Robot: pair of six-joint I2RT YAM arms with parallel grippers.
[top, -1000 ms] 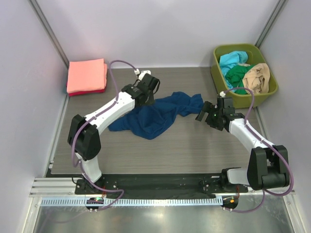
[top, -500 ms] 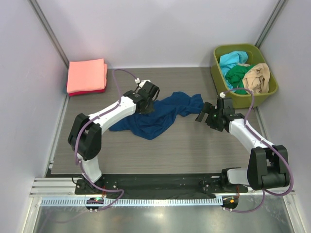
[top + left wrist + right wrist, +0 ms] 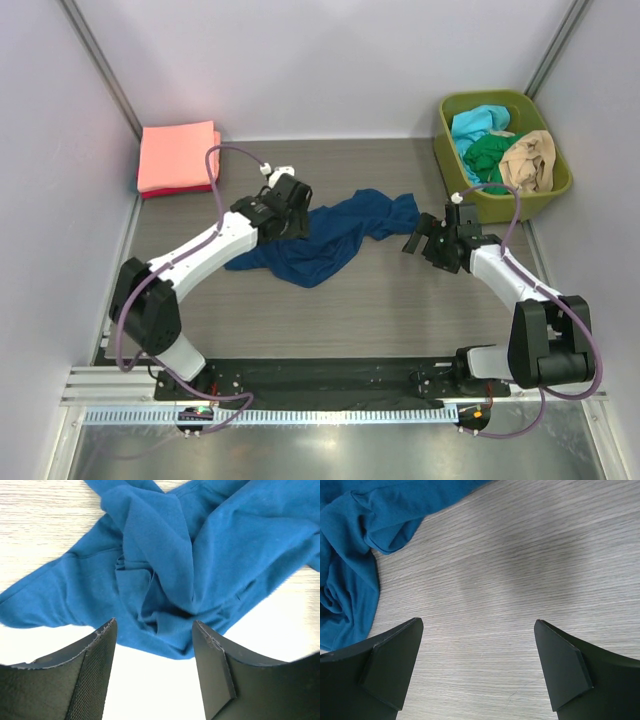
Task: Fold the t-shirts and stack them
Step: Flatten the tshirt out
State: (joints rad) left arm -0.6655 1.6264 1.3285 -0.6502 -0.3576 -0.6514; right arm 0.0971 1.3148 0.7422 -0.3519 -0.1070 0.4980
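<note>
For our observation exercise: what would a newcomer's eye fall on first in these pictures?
The crumpled navy blue t-shirt at the centre of the table, with the open left gripper just above it. Next, the folded salmon-pink t-shirt at the far left, and the green bin of crumpled clothes at the far right.

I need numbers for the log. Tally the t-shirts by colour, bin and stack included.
blue t-shirt: 1
salmon-pink t-shirt: 1
red t-shirt: 1
cyan t-shirt: 1
green t-shirt: 1
tan t-shirt: 1
Total: 6
</note>
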